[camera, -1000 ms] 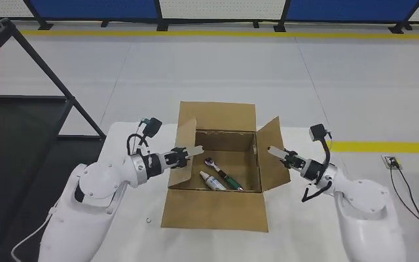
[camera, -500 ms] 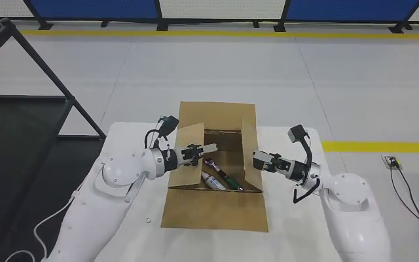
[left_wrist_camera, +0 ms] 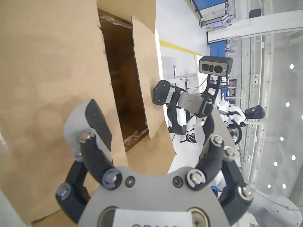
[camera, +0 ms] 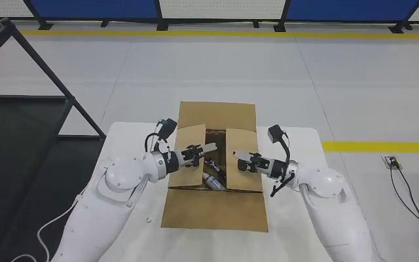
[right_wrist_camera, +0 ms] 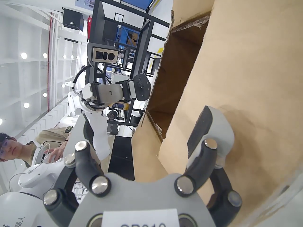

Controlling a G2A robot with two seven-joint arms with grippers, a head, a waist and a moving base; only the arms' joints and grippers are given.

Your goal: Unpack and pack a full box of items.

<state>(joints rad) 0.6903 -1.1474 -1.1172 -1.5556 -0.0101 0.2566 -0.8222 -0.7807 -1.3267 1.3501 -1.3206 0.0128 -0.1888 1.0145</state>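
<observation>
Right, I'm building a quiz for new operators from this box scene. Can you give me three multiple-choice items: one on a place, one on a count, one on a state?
1. Where does the cardboard box stand?
A) on the white table between the arms
B) on the floor
C) on a shelf
2. How many side flaps lean in over the opening?
A) none
B) one
C) two
3. The left gripper is:
A) shut on a tool
B) open
C) shut on a flap
Key: 1 A, the top view shows the box on the table. 2 C, both flaps tilt inward. 3 B, its fingers are spread apart.
</observation>
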